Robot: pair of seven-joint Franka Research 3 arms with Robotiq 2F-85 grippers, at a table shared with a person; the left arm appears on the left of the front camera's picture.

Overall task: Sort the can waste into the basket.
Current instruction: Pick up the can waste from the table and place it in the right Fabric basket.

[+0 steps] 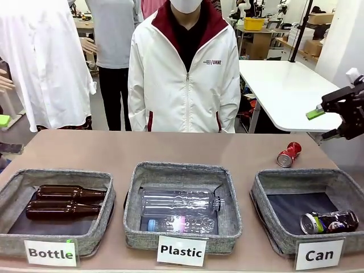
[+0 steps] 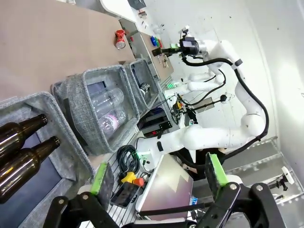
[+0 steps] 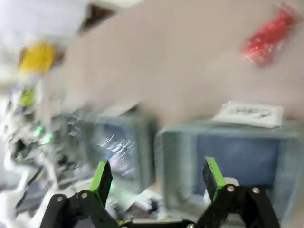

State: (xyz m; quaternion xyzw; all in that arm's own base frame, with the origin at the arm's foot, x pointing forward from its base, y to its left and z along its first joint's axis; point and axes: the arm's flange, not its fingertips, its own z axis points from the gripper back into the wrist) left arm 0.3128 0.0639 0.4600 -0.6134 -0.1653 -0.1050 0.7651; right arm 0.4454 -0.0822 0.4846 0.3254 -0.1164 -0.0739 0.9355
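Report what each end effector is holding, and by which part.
Nothing is held. The left end effector and the right end effector are both open and empty; the red can lies on the table, the black can in the Can basket.

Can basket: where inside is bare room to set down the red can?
The dark lining is bare across the left and back of the Can basket, bordered by its left and far walls. The front right corner is taken by the black can. The red can lies on bare table beyond the far wall.
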